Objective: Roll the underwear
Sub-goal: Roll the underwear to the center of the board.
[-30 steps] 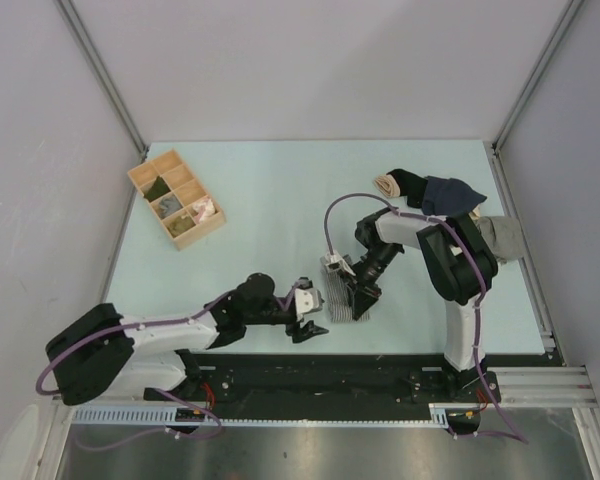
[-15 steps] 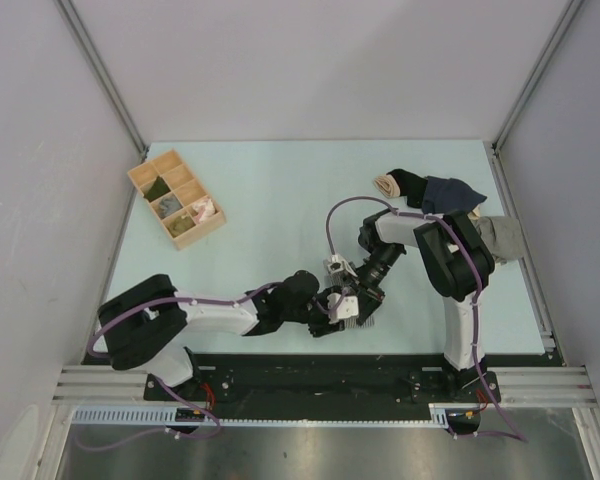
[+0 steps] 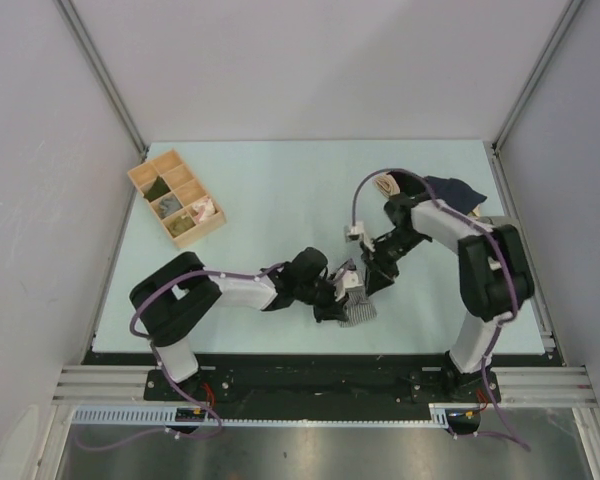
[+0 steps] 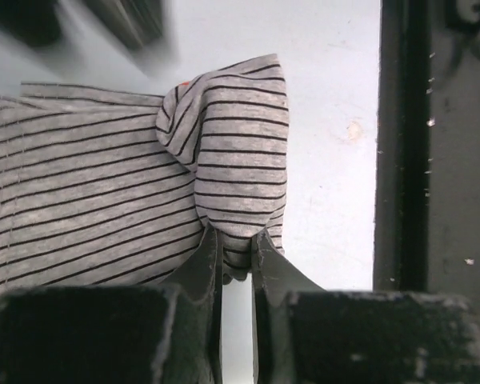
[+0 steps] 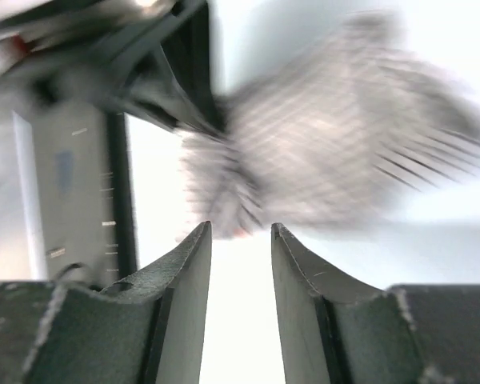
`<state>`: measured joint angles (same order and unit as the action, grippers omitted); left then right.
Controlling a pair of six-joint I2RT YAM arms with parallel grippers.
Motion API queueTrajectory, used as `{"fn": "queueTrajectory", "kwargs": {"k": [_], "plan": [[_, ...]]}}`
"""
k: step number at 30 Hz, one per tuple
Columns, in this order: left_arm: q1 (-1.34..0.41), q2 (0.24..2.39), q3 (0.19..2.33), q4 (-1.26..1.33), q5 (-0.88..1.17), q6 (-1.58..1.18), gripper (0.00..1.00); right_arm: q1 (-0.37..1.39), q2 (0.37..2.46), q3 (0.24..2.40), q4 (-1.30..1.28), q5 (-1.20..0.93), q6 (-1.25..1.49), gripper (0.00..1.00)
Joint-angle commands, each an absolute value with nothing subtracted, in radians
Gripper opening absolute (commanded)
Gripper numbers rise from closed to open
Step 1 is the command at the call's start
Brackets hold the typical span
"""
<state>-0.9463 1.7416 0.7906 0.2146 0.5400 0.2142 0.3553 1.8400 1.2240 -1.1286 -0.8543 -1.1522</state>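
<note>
"Grey knit with thin dark stripes: where is the underwear lying?"

"Close to the tabletop's near edge, about midway along, bunching into a fold. The left gripper is pinching that fold tight. The right gripper is hovering close by, fingers parted, gripping nothing."

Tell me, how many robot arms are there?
2. The left arm, near left, pinches the underwear; the right arm, near right, holds its gripper open beside it. None seem hidden.

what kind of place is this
Likely a robot lab work cell: plain panel walls, a left arm and right arm bolted to a pale table, and a compartmented wooden tray.
</note>
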Motion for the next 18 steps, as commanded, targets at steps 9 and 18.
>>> {"fn": "queueTrajectory", "kwargs": {"k": [9,18], "plan": [[-0.698,2.034,0.862,0.04,0.899,-0.037,0.13,0.326,1.327,0.959,-0.886,-0.851,-1.485,0.55],[-0.676,2.115,0.931,-0.021,0.917,-0.048,0.19,0.584,1.255,0.752,-0.597,-0.623,-1.468,0.63]]}}
